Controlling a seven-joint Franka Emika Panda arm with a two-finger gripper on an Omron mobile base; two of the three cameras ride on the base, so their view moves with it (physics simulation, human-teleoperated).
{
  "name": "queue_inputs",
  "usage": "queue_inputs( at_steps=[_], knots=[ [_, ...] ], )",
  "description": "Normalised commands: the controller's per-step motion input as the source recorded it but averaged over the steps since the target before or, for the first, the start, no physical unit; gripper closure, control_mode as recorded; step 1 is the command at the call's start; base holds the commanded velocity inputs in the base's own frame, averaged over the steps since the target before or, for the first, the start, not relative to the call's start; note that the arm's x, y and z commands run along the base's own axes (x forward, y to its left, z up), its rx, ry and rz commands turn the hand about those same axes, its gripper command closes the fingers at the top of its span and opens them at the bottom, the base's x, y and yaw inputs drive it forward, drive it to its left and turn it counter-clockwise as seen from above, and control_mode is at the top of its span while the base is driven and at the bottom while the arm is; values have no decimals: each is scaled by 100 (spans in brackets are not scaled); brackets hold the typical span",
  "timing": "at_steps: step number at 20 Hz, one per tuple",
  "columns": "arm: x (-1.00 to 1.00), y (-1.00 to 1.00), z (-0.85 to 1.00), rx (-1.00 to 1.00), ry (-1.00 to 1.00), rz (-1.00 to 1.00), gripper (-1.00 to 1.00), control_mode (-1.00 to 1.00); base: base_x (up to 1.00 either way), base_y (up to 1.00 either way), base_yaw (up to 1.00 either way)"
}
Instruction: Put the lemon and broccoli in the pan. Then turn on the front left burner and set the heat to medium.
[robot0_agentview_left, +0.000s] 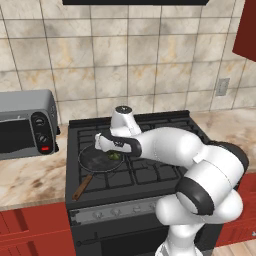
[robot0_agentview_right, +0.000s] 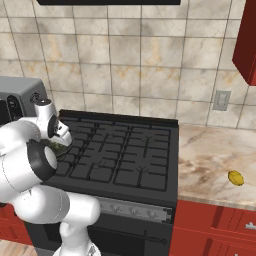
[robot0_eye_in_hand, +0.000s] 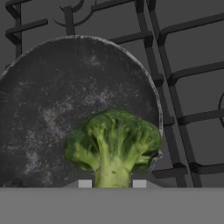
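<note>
Currently on record, item by item.

Gripper (robot0_eye_in_hand: 112, 183): closed on the broccoli (robot0_eye_in_hand: 113, 146), its two tips clamped to either side of the pale stem, floret head pointing away from the hand. In the left base view the gripper (robot0_agentview_left: 115, 151) hangs over the pan with the green floret (robot0_agentview_left: 114, 156) at its tips.

Pan (robot0_eye_in_hand: 52, 109): round, dark, mottled inside, directly beneath the gripper and the held broccoli; whether the floret touches the pan floor cannot be told. Its brown wooden handle (robot0_agentview_left: 82, 187) runs from the pan (robot0_agentview_left: 95, 161) toward the stove front, away from the gripper.

Front left burner (robot0_agentview_left: 102, 167): black grate bars under the pan, below the gripper.

Lemon (robot0_agentview_right: 236, 178): small, yellow, lying on the marble counter (robot0_agentview_right: 215, 155) well apart from the gripper, across the whole stove (robot0_agentview_right: 125, 155) to its right.

Toaster oven (robot0_agentview_left: 26, 124): grey, on the counter near the gripper's left side.

Stove knobs (robot0_agentview_left: 116, 211): a row along the front panel, below and nearer than the gripper.
</note>
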Motion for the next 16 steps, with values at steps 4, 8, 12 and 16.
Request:
queue_inputs(
  at_steps=[4, 8, 12, 16],
  knots=[
    [9, 5, -2, -5, 0, 0, 100, -100, 0, 0, 0],
    [16, 13, -6, -4, 0, 0, 100, -100, 0, 0, 0],
    [18, 14, -9, -3, 0, 0, 100, -100, 0, 0, 0],
    [9, 14, -9, -1, 0, 0, 100, -100, 0, 0, 0]
  ],
)
